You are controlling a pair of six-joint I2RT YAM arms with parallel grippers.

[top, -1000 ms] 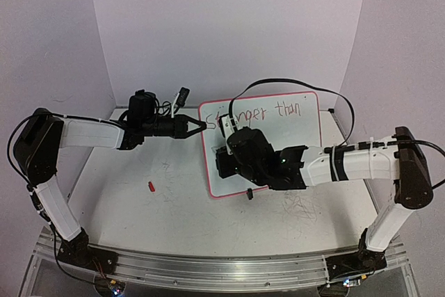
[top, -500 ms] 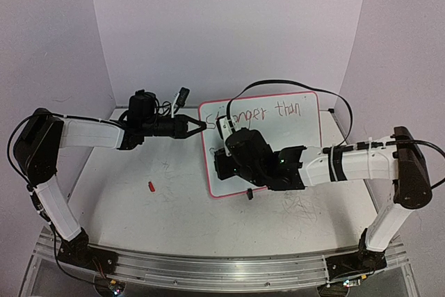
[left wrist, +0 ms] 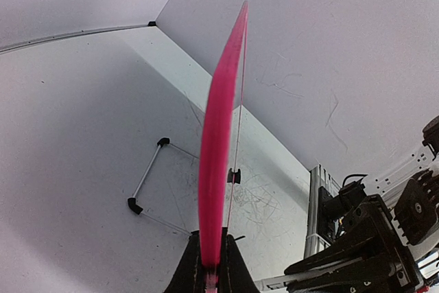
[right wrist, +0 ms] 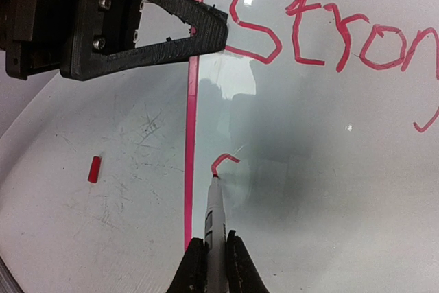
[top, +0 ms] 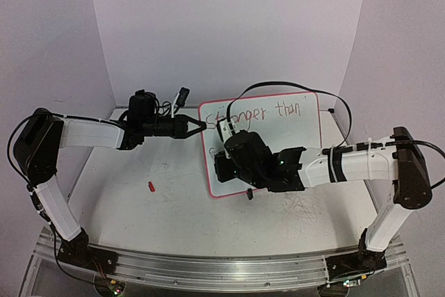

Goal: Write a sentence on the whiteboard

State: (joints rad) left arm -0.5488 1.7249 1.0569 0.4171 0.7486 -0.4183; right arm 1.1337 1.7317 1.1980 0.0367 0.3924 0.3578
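The whiteboard (top: 299, 137) stands tilted on the table, white with a pink rim. The sentence (top: 268, 111) reads "Stronger than" on its top line; the right wrist view shows "Strong" (right wrist: 329, 32) and a short red curved stroke (right wrist: 224, 162) starting a second line. My left gripper (top: 201, 125) is shut on the board's left rim, seen edge-on in the left wrist view (left wrist: 218, 142), and its finger shows in the right wrist view (right wrist: 206, 32). My right gripper (top: 221, 163) is shut on a white marker (right wrist: 215, 217), whose tip touches the stroke's end.
A small red cap (top: 151, 186) lies on the scuffed tabletop left of the board, also in the right wrist view (right wrist: 94, 169). A black cable (top: 292, 85) arcs over the board's far edge. A black clip foot (left wrist: 234, 176) sits on the rim. White backdrop walls stand behind.
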